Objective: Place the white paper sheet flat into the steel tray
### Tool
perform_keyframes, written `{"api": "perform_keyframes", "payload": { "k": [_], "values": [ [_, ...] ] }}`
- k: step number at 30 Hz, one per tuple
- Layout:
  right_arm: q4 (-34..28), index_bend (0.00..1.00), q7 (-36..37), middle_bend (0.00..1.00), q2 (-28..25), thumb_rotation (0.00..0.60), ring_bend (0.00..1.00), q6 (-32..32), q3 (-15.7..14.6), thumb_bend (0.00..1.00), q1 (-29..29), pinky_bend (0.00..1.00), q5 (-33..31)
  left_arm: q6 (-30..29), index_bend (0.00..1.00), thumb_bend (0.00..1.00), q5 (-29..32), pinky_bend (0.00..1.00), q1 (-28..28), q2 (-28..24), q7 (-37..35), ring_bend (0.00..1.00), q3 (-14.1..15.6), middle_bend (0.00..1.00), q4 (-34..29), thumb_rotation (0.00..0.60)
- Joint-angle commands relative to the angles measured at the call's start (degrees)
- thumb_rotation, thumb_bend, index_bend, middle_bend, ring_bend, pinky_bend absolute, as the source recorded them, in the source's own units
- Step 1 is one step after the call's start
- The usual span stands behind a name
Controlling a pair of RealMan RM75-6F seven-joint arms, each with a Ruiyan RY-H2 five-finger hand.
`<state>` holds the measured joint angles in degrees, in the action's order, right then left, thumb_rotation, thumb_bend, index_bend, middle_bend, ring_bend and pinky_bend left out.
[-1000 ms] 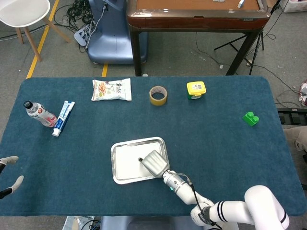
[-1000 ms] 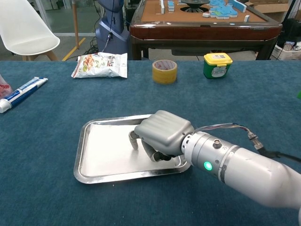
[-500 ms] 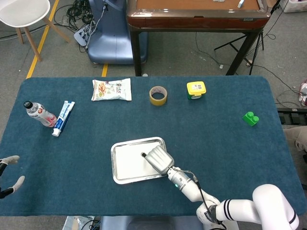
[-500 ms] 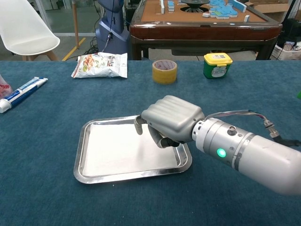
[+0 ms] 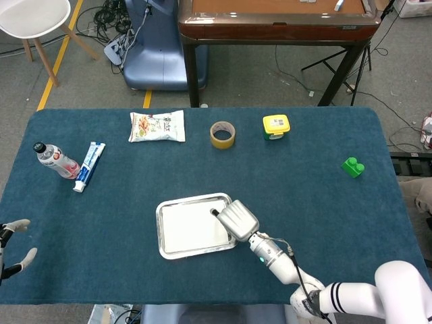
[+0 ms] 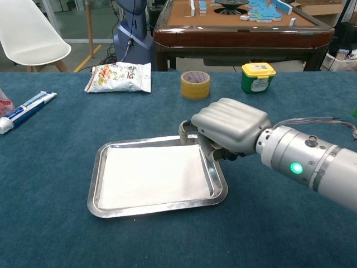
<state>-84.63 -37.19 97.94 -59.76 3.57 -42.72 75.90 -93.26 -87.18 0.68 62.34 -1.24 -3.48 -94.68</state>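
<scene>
The steel tray [image 5: 160, 233] [image 6: 95, 184] sits on the blue cloth near the table's front middle. The white paper sheet [image 5: 191, 227] [image 6: 152, 175] lies flat inside it and covers the tray floor. My right hand [image 5: 237, 219] [image 6: 228, 126] hovers over the tray's far right corner, its fingers curled under the palm, holding nothing. The paper is free of the hand. My left hand [image 5: 15, 247] shows only at the far left edge of the head view, fingers apart and empty, over the table's left side.
Along the back stand a snack bag [image 5: 157, 126] [image 6: 119, 77], a tape roll [image 5: 222, 134] [image 6: 195, 85] and a yellow-lidded jar [image 5: 276, 126] [image 6: 258, 77]. A bottle [image 5: 57, 160] and a toothpaste tube [image 5: 89, 165] [image 6: 27, 110] lie at the left. A green block [image 5: 352, 167] sits at the right.
My right hand has lifted off the tray's middle and moved right and back to the far right corner, uncovering the paper sheet. The left hand has barely shifted.
</scene>
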Motion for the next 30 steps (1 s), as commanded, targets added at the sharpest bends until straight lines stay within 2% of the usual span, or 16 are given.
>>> {"api": "perform_keyframes", "payload": {
  "k": [1,5,9,11,16,30],
  "values": [
    [-2.5,0.35,0.4,1.00,-2.4,0.600,0.91,-1.8,-0.3,0.86,1.3,1.00,0.9,0.1,0.33,0.23,0.0,0.46,0.0,0.1,0.2,0.31,0.0,0.41,0.0,0.600],
    [-5.6,0.35,0.7,0.98,-5.8,0.600,0.85,-4.1,-0.8,0.78,3.0,0.97,2.1,0.5,0.33,0.23,0.1,0.46,-0.1,0.1,0.3,0.31,0.1,0.41,-0.1,0.600],
    [-9.5,0.35,0.8,0.87,-10.3,0.600,0.77,-6.6,-1.3,0.62,4.8,0.95,3.7,0.7,0.34,0.23,0.0,0.46,-0.2,0.1,0.5,0.31,0.2,0.41,-0.2,0.600],
    [-11.7,0.35,1.0,0.79,-12.6,0.600,0.72,-8.5,-1.6,0.51,6.0,0.93,4.7,0.9,0.34,0.23,-0.1,0.46,-0.3,0.1,0.6,0.31,0.3,0.41,-0.2,0.600],
    [-15.2,0.35,0.5,0.70,-16.7,0.600,0.63,-14.2,-2.2,0.34,9.9,0.86,6.5,1.7,0.35,0.23,-0.3,0.46,-0.7,0.5,1.2,0.31,0.7,0.41,-0.2,0.600],
    [-21.3,0.37,4.6,0.62,-25.6,0.600,0.53,-30.1,-7.0,0.32,24.9,0.69,9.9,2.8,0.36,0.23,-0.6,0.46,-1.3,1.4,2.3,0.31,1.1,0.41,0.0,0.600]
  ]
}}
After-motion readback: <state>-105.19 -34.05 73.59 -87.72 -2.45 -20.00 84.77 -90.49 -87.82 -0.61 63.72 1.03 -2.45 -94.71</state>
